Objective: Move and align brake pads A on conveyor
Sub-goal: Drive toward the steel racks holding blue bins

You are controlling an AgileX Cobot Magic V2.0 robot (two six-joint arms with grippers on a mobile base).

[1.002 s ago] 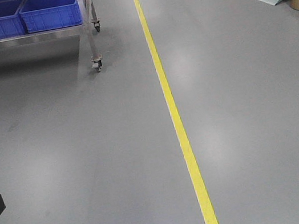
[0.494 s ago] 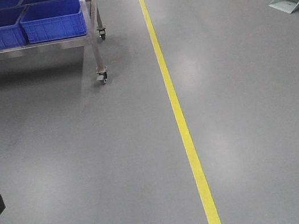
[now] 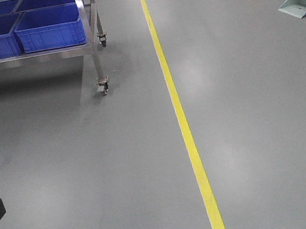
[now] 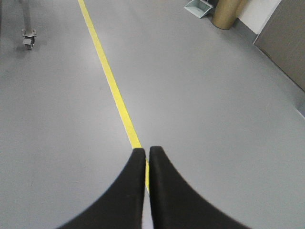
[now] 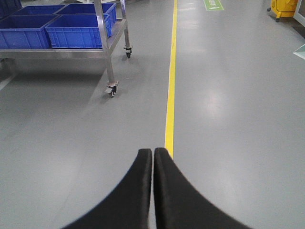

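The cart [image 3: 96,59] is seen nearer now, so the base is perhaps being driven. The left gripper [image 4: 147,155] and right gripper [image 5: 153,155] are pressed together, empty.

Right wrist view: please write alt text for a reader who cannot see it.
The right gripper, shut and empty, points along a grey floor with a yellow line. At the picture's left stands a wheeled steel cart holding blue bins.

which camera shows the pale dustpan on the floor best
The exterior front-facing view: the dustpan shows nearly whole near the right edge, its scoop shape clear. The left wrist view cuts it off at the top edge, and the right wrist view catches only a sliver at its right edge.
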